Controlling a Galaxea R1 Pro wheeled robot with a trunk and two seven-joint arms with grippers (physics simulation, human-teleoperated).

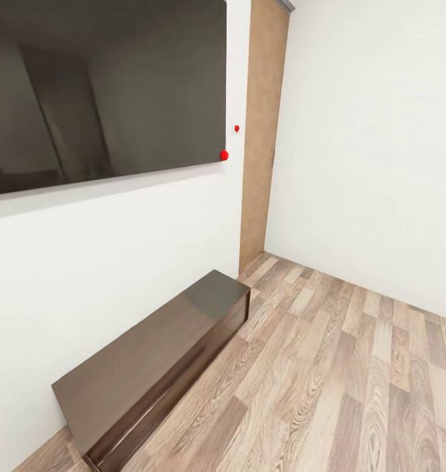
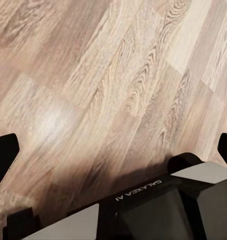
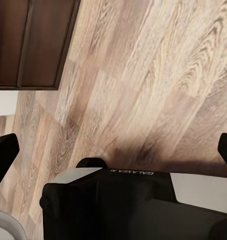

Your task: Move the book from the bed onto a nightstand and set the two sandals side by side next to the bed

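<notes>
Bedroom corner: long dark TV bench sits against the white wall under a big dark screen. Left tool and right tool both hang spread wide, holding nothing, over the wood floor.

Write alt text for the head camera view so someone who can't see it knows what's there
A long, low, glossy dark brown TV bench stands on a light wood-plank floor against a white wall. Above it hangs a large dark wall-mounted screen. A brown panel, perhaps a door, stands in the corner.

Bright even light, soft glare on floor, slightly blurred renders
</notes>
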